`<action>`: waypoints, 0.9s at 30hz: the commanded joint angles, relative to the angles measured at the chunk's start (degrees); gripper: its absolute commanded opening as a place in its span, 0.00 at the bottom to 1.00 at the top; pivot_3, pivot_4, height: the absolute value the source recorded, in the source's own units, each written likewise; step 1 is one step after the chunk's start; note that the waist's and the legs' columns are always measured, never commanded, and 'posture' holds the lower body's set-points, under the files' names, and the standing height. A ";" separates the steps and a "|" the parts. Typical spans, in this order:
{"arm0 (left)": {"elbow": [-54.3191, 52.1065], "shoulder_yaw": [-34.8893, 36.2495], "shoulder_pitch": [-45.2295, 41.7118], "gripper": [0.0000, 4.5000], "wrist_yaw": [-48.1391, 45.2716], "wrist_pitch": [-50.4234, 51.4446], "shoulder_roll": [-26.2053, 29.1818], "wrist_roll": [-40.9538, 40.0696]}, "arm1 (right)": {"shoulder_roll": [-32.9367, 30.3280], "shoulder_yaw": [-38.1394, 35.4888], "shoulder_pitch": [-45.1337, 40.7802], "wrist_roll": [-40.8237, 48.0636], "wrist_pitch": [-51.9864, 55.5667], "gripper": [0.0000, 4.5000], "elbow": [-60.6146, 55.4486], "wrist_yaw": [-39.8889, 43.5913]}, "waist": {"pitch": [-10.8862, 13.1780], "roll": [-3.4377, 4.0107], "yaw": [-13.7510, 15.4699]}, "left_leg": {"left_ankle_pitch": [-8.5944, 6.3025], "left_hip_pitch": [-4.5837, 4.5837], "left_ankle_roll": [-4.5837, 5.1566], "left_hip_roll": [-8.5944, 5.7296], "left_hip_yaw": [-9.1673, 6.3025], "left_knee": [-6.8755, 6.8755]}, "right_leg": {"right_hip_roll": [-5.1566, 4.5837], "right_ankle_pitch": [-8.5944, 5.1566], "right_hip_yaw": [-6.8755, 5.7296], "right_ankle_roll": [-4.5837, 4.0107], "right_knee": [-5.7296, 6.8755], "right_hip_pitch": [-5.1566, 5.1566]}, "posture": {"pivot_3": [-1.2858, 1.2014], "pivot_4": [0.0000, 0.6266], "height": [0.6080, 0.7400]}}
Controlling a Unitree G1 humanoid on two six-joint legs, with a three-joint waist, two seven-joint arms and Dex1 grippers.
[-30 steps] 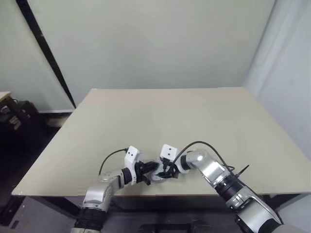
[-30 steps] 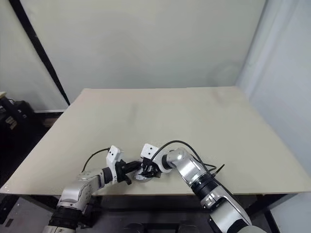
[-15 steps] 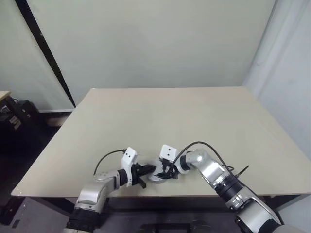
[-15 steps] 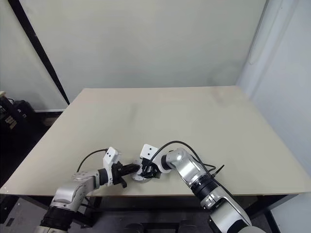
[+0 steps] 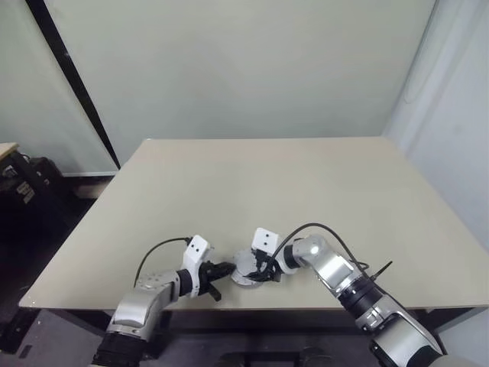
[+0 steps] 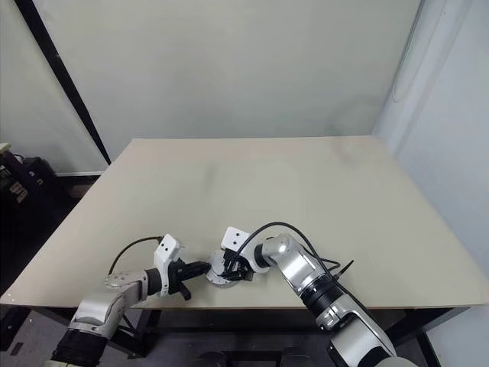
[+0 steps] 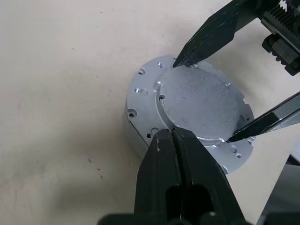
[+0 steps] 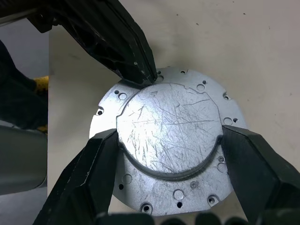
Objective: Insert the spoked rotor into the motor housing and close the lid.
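A round silver motor housing (image 8: 168, 150) sits near the front edge of the table (image 5: 306, 183). The right gripper (image 8: 168, 154) has its fingers spread wide around its raised top. The left gripper (image 7: 172, 136), pressed together, touches the housing's rim.

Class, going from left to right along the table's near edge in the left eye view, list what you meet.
Left gripper, shut → round silver motor assembly → right gripper, fingers on either side of the assembly's raised centre.
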 commanded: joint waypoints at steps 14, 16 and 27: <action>2.20 -2.90 -1.47 0.00 0.73 -0.67 -0.72 2.75 | 0.17 -13.38 -1.75 11.69 21.79 1.00 -11.31 -0.09 | 0.01 0.02 0.11 | 0.11 -0.14 0.21 -0.03 -0.10 -0.17 | -0.01 0.02 -0.04 0.04 -0.41 0.05 | 0.52 0.00 1.00; 2.21 -3.05 -1.41 0.00 0.77 -0.80 -0.74 2.72 | -0.59 -15.66 -1.79 13.07 25.02 1.00 -11.41 -1.31 | 0.01 0.01 0.11 | 0.11 -0.14 0.21 -0.03 -0.10 -0.17 | -0.01 0.02 -0.04 0.03 -0.42 0.06 | 0.52 0.00 1.00; 2.15 -3.79 -1.66 0.00 0.65 -0.89 -0.98 2.64 | 1.70 -29.84 -1.08 22.99 49.23 1.00 -5.01 -9.97 | 0.01 0.03 0.09 | 0.10 -0.15 0.20 -0.03 -0.05 -0.17 | -0.02 0.01 -0.02 0.02 -0.45 0.06 | 0.52 0.00 1.00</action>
